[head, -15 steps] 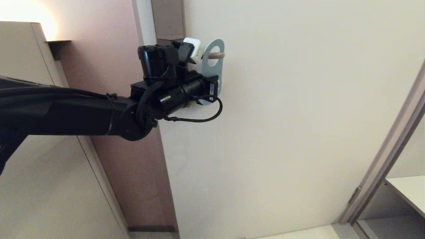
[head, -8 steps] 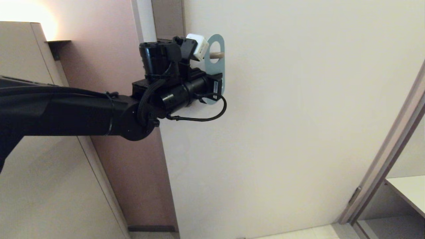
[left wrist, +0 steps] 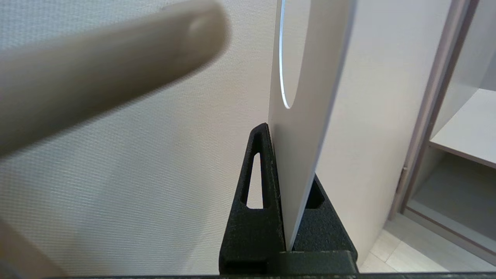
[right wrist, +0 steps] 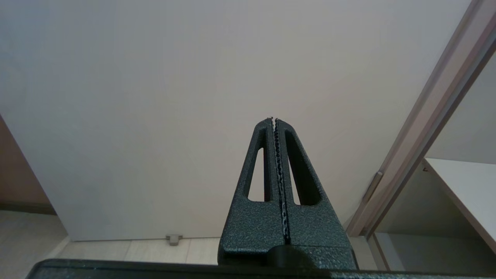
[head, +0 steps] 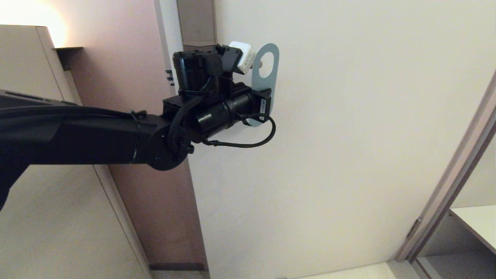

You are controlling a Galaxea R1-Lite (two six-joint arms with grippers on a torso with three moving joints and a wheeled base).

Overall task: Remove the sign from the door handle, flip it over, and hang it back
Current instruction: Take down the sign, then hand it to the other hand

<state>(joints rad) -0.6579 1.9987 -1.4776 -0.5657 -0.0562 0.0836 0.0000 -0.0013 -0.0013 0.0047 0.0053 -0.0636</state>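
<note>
We list first the broad cream door (head: pixel 348 135), then our black left arm reaching across it at handle height. Its left gripper (left wrist: pixel 288 155) pinches the lower end of the flat blue-grey oblong hanger sign (head: pixel 265 77), held upright and edge-on to the wrist camera. The tip of the slim grey-beige metal door handle (left wrist: pixel 97 77) shows through the sign's oval hole in the head view. Our right gripper (right wrist: pixel 274 120) hangs apart, fingers pressed together, holding nothing.
</note>
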